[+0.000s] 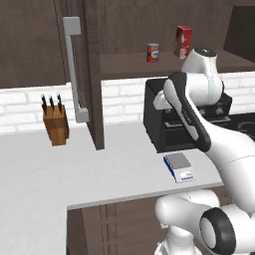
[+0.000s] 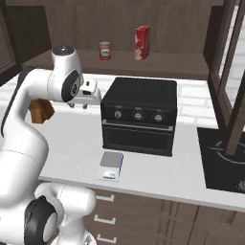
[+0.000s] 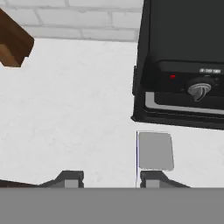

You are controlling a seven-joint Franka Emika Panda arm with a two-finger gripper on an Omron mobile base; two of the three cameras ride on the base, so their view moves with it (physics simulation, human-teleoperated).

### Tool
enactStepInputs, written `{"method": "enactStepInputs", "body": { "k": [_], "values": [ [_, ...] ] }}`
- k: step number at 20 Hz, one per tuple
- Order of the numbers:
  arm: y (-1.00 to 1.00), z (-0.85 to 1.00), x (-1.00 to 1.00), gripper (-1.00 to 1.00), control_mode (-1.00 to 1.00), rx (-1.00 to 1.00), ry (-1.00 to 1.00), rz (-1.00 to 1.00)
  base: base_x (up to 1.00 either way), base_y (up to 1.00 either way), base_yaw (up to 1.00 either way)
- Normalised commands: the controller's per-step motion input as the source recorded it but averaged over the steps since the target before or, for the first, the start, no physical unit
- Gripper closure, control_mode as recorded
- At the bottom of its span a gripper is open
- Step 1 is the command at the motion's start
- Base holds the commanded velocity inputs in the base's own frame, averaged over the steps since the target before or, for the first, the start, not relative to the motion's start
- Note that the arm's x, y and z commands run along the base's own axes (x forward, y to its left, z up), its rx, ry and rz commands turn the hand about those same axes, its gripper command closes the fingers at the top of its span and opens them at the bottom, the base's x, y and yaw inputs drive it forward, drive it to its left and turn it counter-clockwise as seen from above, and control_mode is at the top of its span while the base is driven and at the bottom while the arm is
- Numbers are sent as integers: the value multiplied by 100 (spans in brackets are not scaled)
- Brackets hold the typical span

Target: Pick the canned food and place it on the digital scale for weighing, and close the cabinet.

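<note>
Tool point(image 3: 109, 178), fingers spread and empty, hangs above the worktop point(image 3: 78, 113) and scale point(image 3: 155, 150). Farther back, the can point(image 1: 153, 52) stands on the open cabinet point(image 1: 94, 74) shelf: rigid, light, smooth; best gripped across its sides.

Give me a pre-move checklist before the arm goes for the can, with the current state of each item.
1. Canned food upright on the open cabinet shelf, beside the red-and-white box: ok.
2. Gripper empty, fingers apart: ok.
3. Digital scale plate bare, on the counter in front of the oven: ok.
4. Cabinet door closed: not ok, it stands open.
5. Gripper near the can: not ok, the hand view looks down at the counter and scale, well below the shelf.
6. Knife block clear of the scale: ok.
</note>
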Motion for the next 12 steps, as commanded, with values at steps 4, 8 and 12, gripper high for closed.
{"method": "enactStepInputs", "body": {
  "k": [4, 8, 12],
  "values": [
    [1, 0, -21, -100, -100, 0, -9, 0, 0, 0, 0],
    [2, 32, -38, -100, -100, 0, -36, 0, 0, 0, 0],
    [4, 62, -34, -100, -100, 0, -36, 0, 0, 0, 0]
  ]
}}
